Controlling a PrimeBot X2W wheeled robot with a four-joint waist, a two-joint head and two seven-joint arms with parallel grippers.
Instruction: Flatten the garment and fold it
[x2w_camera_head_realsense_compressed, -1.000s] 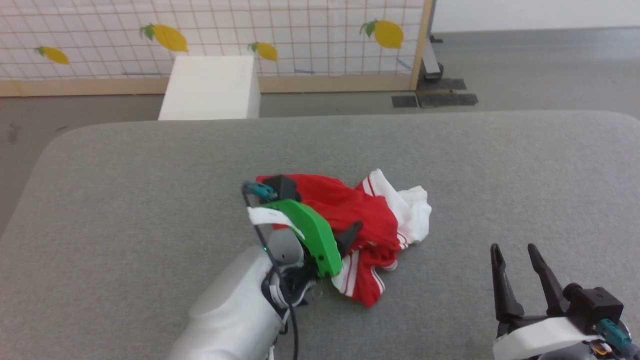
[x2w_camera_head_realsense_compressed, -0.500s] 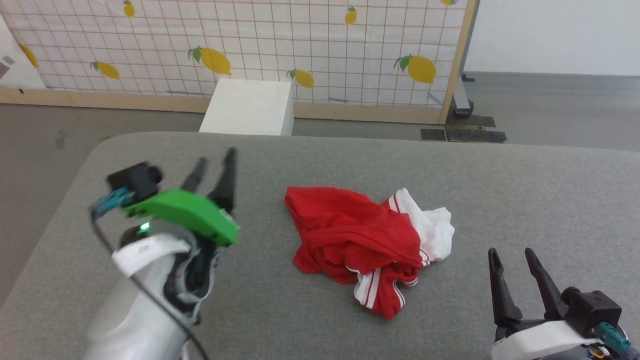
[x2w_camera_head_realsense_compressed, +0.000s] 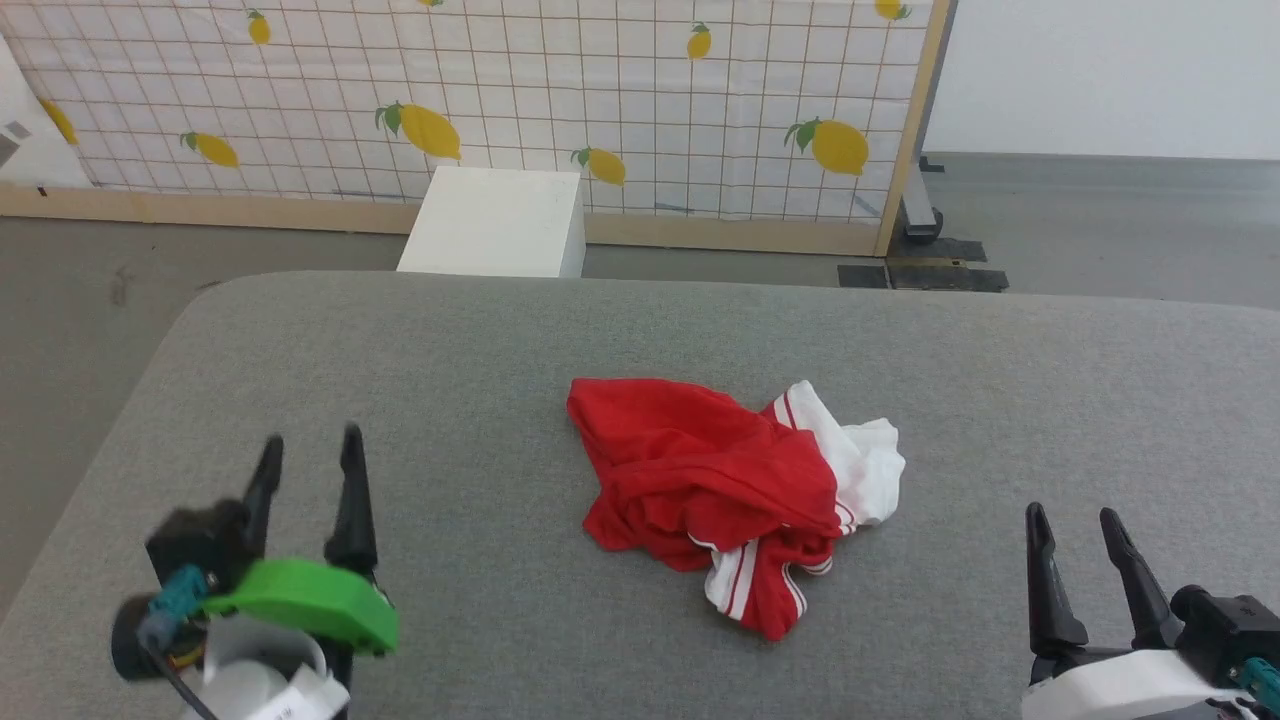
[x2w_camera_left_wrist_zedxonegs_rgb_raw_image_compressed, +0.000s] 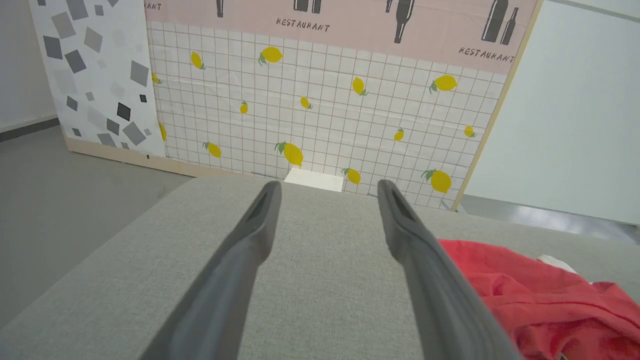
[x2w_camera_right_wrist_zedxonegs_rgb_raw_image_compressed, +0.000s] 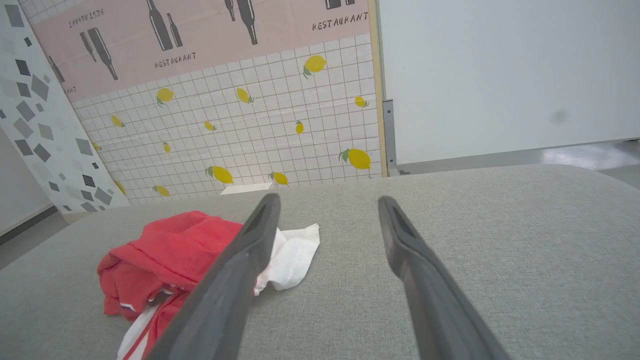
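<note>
head view: the garment (x2w_camera_head_realsense_compressed: 720, 490) lies crumpled mid-way on the grey padded table (x2w_camera_head_realsense_compressed: 480, 340), its white sleeve at 3 o'clock. the left gripper (x2w_camera_head_realsense_compressed: 311, 437) sits at its 8 o'clock and the right gripper (x2w_camera_head_realsense_compressed: 1070, 513) at 4 o'clock, both well apart from it, fingers spread and empty. left wrist view: spread fingers, red cloth at 4 o'clock. right wrist view: spread fingers, garment at 8 o'clock, partly hidden by one finger.

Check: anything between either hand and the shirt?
Nothing visible. Just grey surface separates the open left hand and the open right hand from the crumpled shirt; neither touches it.
</note>
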